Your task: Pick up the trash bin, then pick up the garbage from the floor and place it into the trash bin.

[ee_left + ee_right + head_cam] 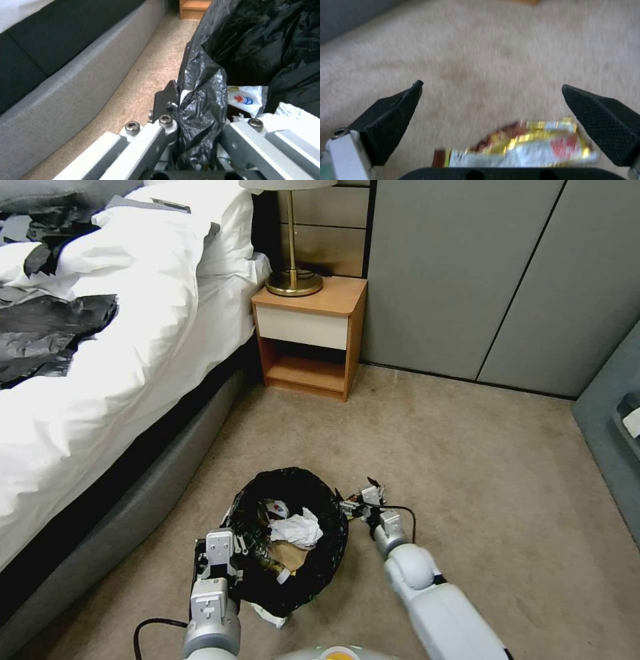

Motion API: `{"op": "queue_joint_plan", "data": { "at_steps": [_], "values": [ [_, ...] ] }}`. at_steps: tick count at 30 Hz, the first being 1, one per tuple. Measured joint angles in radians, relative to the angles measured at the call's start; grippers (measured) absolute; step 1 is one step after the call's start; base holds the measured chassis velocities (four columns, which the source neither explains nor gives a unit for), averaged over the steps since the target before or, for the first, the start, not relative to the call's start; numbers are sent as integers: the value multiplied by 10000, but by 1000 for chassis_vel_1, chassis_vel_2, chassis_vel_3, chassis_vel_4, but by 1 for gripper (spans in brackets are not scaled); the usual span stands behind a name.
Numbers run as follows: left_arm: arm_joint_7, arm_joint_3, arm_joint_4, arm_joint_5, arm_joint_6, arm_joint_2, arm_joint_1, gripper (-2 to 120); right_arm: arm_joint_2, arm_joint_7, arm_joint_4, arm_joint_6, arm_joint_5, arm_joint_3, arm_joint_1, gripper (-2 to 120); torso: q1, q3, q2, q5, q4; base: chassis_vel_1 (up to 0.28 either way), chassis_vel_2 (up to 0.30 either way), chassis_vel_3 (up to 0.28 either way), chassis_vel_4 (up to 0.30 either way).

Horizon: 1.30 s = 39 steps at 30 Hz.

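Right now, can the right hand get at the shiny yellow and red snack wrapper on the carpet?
Probably yes: the right hand is open, the shiny yellow and red snack wrapper lies between its fingers, nothing blocking.

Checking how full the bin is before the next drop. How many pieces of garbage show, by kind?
White crumpled tissue, in the trash bin: 1
Brown paper bag, in it: 1
White printed wrapper, in it: 1
Gold wrapper, between the right gripper's open fingers: 1
Yellowish packaging with a white end, in the bin: 1
Total: at least 5
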Motion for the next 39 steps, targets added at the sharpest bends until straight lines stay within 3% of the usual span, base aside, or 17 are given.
{"op": "queue_joint_plan", "data": {
  "at_steps": [3,11,16,26,39],
  "values": [
    [0,1,0,13,-5,8,31,3,61,303,-2,-247,118,-56,-9,100,0,0,0,-1,0,0,0,0,0],
    [0,28,-22,129,-44,19,150,3,375,1752,340,-1818,2404,-70,3,100,-1,0,0,0,0,0,0,0,0],
    [5,74,2,204,-57,8,178,3,670,2496,343,-2532,2752,113,75,100,0,0,0,1,0,0,0,0,0],
    [8,-81,-69,132,-63,66,237,3,1188,2626,-553,-2439,2594,502,409,100,-1,0,0,0,0,0,0,0,0],
    [-8,-192,-120,63,-75,103,327,3,1748,1650,-2613,-1532,1947,1169,1266,100,-1,0,0,1,0,0,0,0,0]
  ]
}}
